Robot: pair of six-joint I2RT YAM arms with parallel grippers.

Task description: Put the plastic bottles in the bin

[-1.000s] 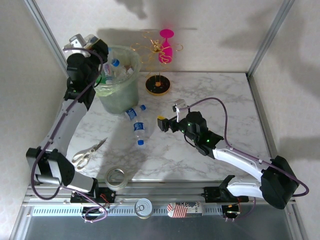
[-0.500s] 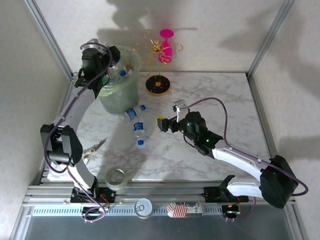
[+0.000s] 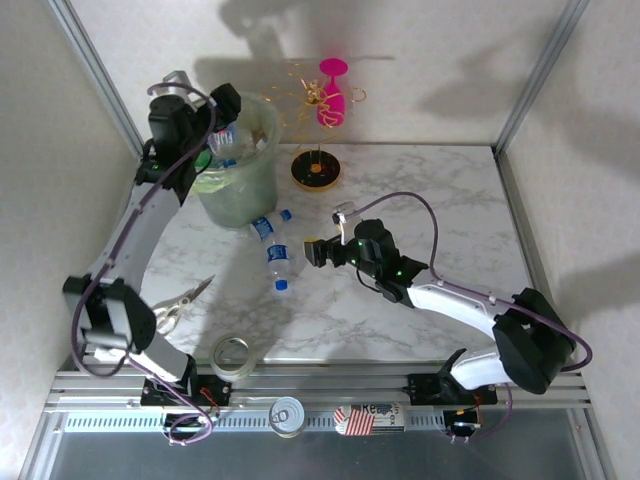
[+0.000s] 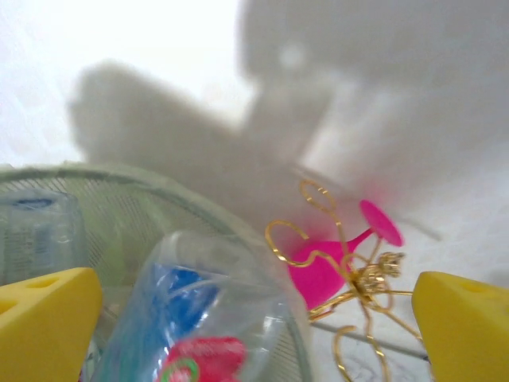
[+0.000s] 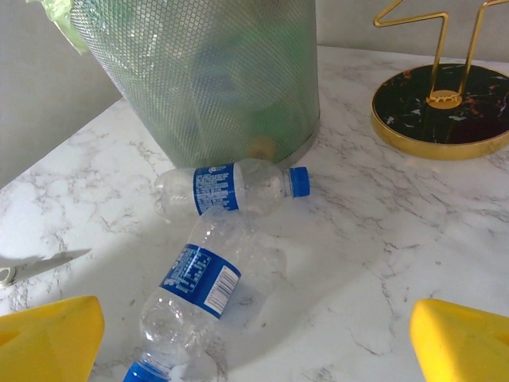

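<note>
bin (image 3: 240,195) stands far left. left gripper (image 4: 256,322) hangs over its mouth, fingers wide apart, gripping nothing. its camera catches a red-labelled bottle (image 4: 199,350) there, print blurred. right gripper (image 5: 254,342) is spread wide, empty, facing two blue-labelled bottles (image 5: 231,187) lying touching beside the bin, white print too small to read.

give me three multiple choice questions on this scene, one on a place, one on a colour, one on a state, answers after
1. Where do the two loose bottles lie?
A) on the table beside the bin
B) at the far right corner
C) inside the bin

2. What colour are their caps?
A) red
B) blue
C) yellow

3. How is the right gripper?
A) shut on a bottle
B) shut, empty
C) open, holding nothing

Answers: 1 A, they lie by the bin's base; 2 B, both caps show blue; 3 C, its jaws stand wide apart with nothing between.
</note>
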